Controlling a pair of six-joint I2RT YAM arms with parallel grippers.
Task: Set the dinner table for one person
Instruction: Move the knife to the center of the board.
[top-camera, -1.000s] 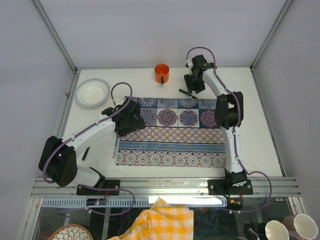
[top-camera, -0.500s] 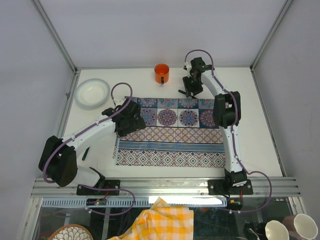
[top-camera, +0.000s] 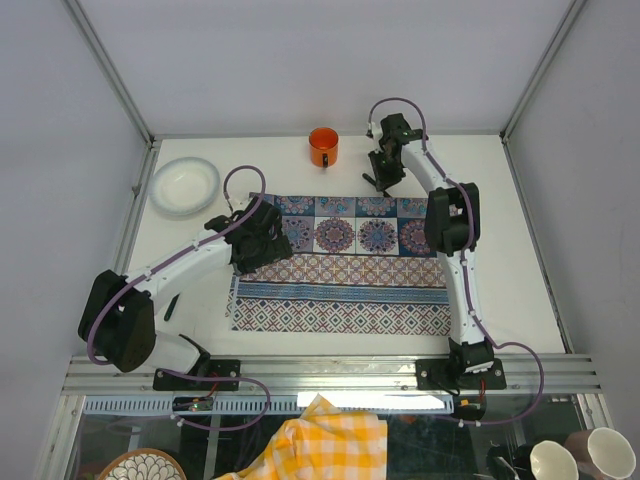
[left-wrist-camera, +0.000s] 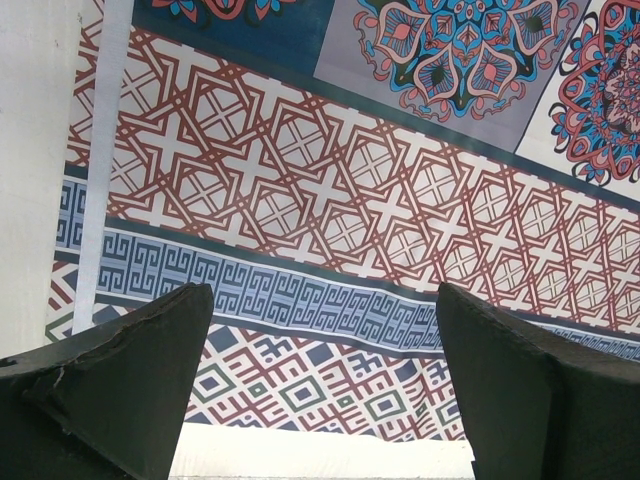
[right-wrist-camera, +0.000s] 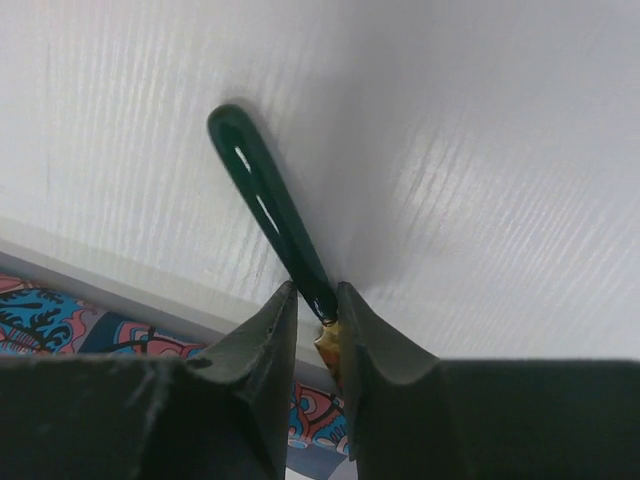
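A patterned tile-print cloth (top-camera: 340, 265) lies on the white dinner table (top-camera: 520, 250). Just beyond the cloth's far edge, a utensil (top-camera: 371, 183) with a dark green handle (right-wrist-camera: 268, 212) and a gold-coloured part (right-wrist-camera: 328, 345) lies on the table. My right gripper (top-camera: 384, 178) (right-wrist-camera: 318, 302) is shut on that handle, a finger pressing each side. My left gripper (top-camera: 262, 236) (left-wrist-camera: 320, 300) hangs open over the cloth's left part (left-wrist-camera: 330, 200), holding nothing.
An orange mug (top-camera: 323, 147) stands at the back, left of the right gripper. A white plate (top-camera: 184, 185) sits at the back left. A dark utensil (top-camera: 171, 306) lies on the table left of the cloth. Aluminium rails (top-camera: 330, 372) edge the tabletop.
The right gripper has shifted slightly left and toward the front, and its jaws have narrowed onto the green handle. The left arm has not moved.
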